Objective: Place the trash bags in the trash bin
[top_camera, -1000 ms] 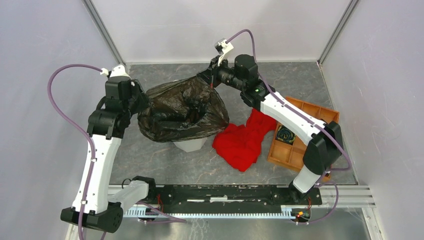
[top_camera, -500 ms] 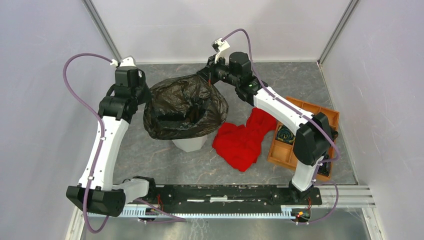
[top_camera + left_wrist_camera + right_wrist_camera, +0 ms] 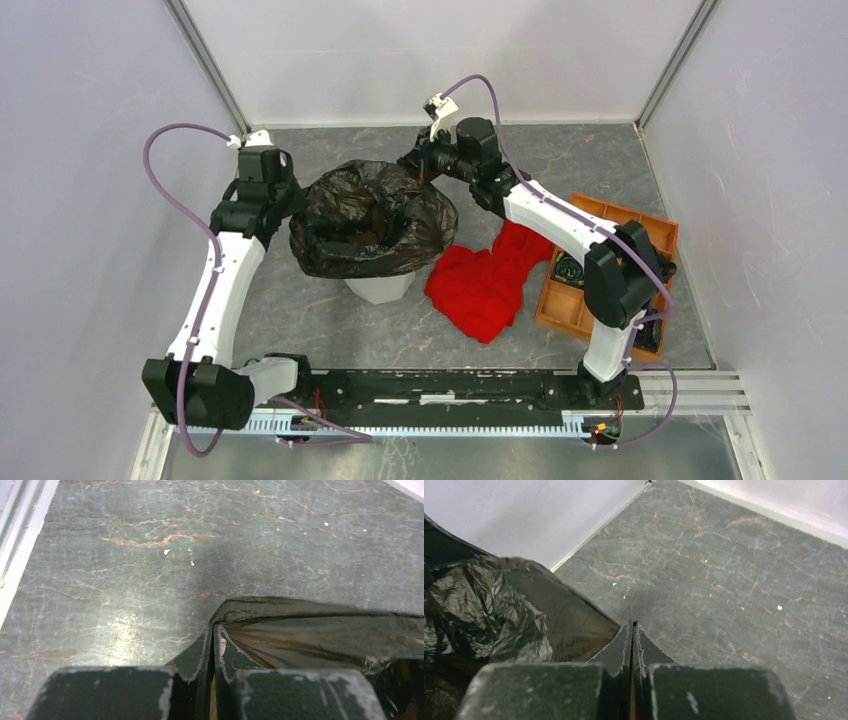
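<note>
Over the trash bin [image 3: 381,289], left claw [image 3: 212,630] and right claw [image 3: 632,629] tight on the trash bag [image 3: 368,215] rim.

- The bench [image 3: 330,330] is a dark grey slab with a marbled look, crossed by thin pale cracks and a few rusty veins.
- Three plain walls box it in: the back wall [image 3: 430,50], the left wall [image 3: 80,120] and the right wall [image 3: 770,150], all matt and pale lilac-grey.
- A slim metal post stands in each far corner, the left post [image 3: 205,60] and the right post [image 3: 678,55], both leaning outward from this height.
- A pale strip [image 3: 22,530] runs where wall meets bench.
- Along the near edge lies an aluminium rail [image 3: 690,385], with a brushed metal sheet [image 3: 450,462] beyond it.
- The light is soft and even, leaving a dull sheen [image 3: 125,630] on the slab.
</note>
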### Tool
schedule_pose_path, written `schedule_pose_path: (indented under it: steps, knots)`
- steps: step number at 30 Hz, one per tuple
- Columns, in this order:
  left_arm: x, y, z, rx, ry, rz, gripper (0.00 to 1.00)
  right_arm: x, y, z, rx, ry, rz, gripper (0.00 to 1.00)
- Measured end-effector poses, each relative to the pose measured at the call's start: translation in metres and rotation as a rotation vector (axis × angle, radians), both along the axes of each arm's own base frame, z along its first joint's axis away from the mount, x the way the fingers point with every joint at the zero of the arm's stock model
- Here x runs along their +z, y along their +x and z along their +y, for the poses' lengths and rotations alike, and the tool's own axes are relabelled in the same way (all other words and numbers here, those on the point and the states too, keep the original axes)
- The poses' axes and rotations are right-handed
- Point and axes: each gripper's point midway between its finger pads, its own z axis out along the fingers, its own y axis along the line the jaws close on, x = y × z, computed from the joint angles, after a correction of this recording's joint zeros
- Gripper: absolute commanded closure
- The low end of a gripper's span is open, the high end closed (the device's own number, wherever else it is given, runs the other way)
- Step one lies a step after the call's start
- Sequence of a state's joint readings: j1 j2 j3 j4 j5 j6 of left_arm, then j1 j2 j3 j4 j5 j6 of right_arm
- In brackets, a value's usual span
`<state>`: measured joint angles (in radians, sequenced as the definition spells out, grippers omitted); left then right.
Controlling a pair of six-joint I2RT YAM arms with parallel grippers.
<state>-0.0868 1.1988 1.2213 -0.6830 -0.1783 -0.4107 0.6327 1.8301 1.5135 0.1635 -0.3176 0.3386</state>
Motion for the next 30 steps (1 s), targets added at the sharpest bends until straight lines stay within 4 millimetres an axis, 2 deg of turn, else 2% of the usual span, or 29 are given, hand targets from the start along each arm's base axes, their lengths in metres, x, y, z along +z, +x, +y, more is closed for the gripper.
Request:
schedule_pose_path:
  steps: [3,6,7,9,10,13,16,21,24,27,30]
  knots:
    - [0.000,-0.002,0.001,0.006,-0.015,-0.036,0.89,-0.013,-0.004,0.000,0.013,-0.015,0.025,1.00]
    - [0.001,-0.012,0.000,0.007,-0.032,-0.066,0.86,-0.018,-0.008,0.000,0.036,-0.019,0.048,1.00]
    - [0.001,-0.016,-0.001,0.002,-0.039,-0.069,0.84,-0.018,-0.009,0.001,0.043,-0.016,0.053,1.00]
    - [0.000,-0.024,-0.002,-0.002,-0.043,-0.069,0.72,-0.020,-0.012,0.001,0.052,-0.017,0.066,0.97]
    - [0.000,-0.028,-0.001,-0.001,-0.042,-0.063,0.62,-0.021,-0.013,0.001,0.052,-0.022,0.074,0.91]
    - [0.000,-0.039,0.001,0.007,-0.037,-0.042,0.42,-0.023,-0.018,-0.006,0.042,-0.052,0.106,0.67]
    - [0.007,-0.049,0.007,0.029,-0.018,-0.032,0.26,-0.011,-0.020,-0.021,0.022,-0.069,0.114,0.53]
    - [0.039,-0.070,0.017,0.073,0.002,-0.107,0.20,0.034,-0.018,-0.063,-0.019,-0.007,0.085,0.27]
    - [0.054,-0.087,0.021,0.110,-0.027,-0.167,0.20,0.053,-0.026,-0.094,-0.044,0.037,0.065,0.15]
    - [0.059,-0.105,0.018,0.141,-0.097,-0.218,0.20,0.057,-0.045,-0.109,-0.022,0.076,0.058,0.12]
    - [0.046,-0.124,0.011,0.163,-0.192,-0.236,0.15,0.043,-0.069,-0.112,0.038,0.120,0.092,0.07]
